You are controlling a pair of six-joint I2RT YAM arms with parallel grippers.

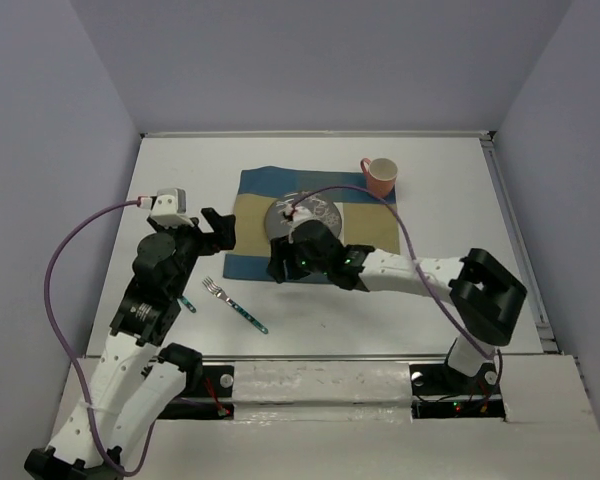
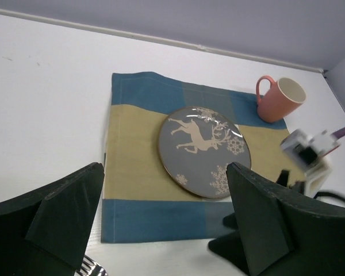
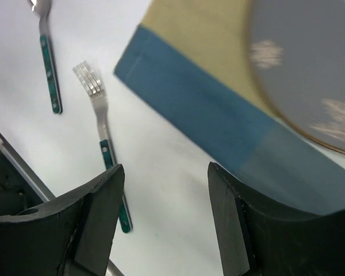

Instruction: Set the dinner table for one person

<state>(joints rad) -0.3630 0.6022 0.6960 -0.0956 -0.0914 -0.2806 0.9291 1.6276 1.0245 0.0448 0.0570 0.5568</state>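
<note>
The white dinner table holds a blue and tan placemat. On the placemat lies a grey reindeer plate, partly hidden by my right arm. A coral mug stands at the mat's far right corner. A green-handled fork lies on the table left of the mat's near edge. My left gripper is open and empty above the table, left of the mat. My right gripper is open and empty over the mat's near left corner. The fork shows left of its fingers.
A second green-handled utensil lies left of the fork, partly under my left arm; it also shows in the right wrist view. A metal rail runs along the table's near edge. Walls close the far and side edges.
</note>
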